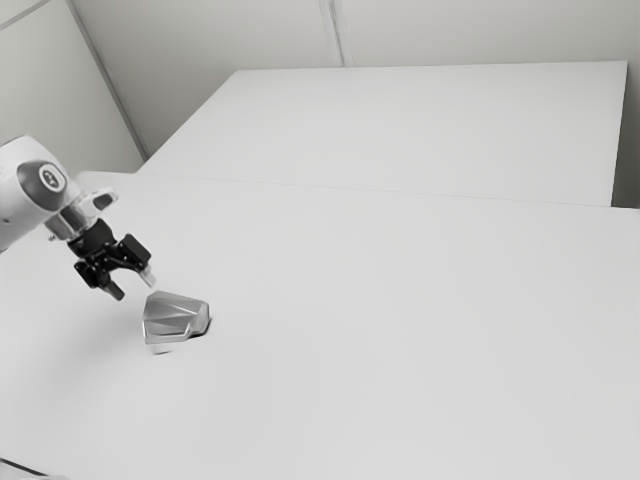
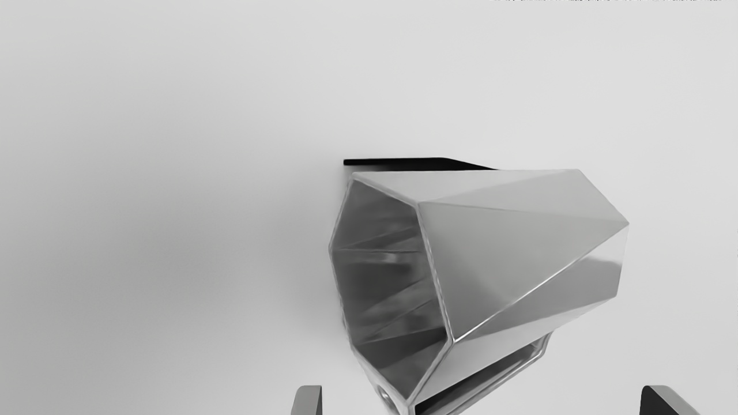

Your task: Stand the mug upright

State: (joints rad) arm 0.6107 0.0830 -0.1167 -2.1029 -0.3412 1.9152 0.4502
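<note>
Pale tabletop (image 1: 400, 330), faceted silver mug (image 1: 175, 316) on its side, just beyond and below widely spread fingers (image 1: 115, 291)

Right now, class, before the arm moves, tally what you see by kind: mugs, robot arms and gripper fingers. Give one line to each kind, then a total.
Faceted mug, lying on its side: 1
Robot arm: 1
Gripper fingers, standing apart: 2
Total: 4
</note>
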